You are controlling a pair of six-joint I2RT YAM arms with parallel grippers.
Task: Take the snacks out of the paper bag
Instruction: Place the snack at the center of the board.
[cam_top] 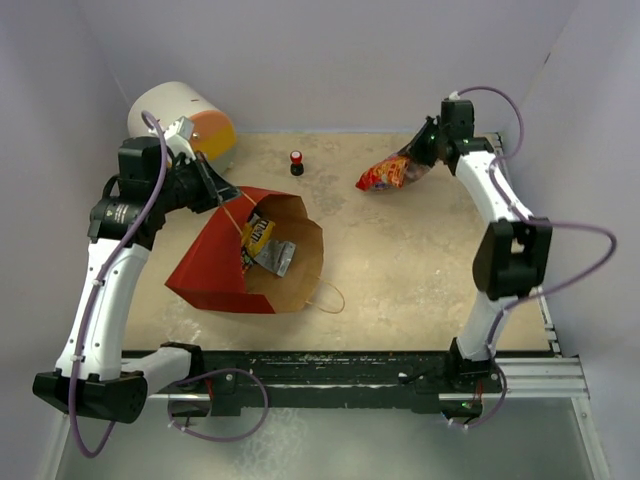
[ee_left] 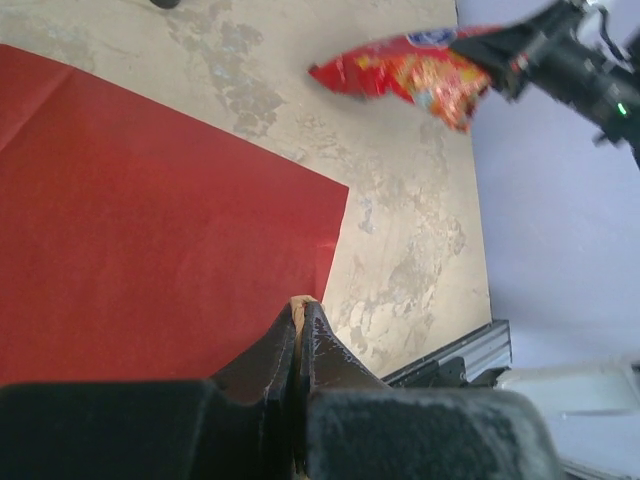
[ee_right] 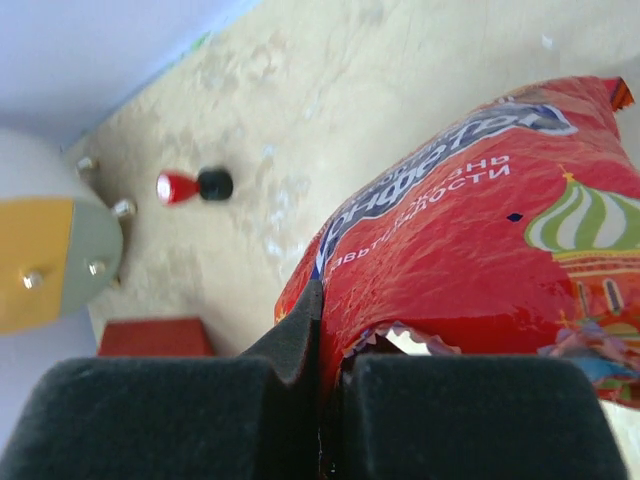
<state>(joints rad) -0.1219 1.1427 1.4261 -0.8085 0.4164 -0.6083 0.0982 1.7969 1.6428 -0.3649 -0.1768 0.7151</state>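
The red paper bag [cam_top: 215, 265] lies on its side at centre left, its brown mouth open toward the right. Small silver and yellow candy packets [cam_top: 265, 245] lie in its mouth. My left gripper [cam_top: 222, 197] is shut on the bag's cord handle; the left wrist view shows a bit of brown cord pinched between the fingers [ee_left: 300, 310] over the red bag side [ee_left: 140, 230]. My right gripper [cam_top: 420, 152] is shut on the edge of the red chip bag [cam_top: 388, 173] and holds it above the table at the back right. The chip bag fills much of the right side of the right wrist view [ee_right: 470, 240].
A white cylinder with an orange-yellow face [cam_top: 185, 118] stands at the back left, close behind the left arm. A tiny red-and-black knob [cam_top: 297, 162] sits at the back centre, also in the right wrist view [ee_right: 190, 185]. Walls enclose the table on three sides.
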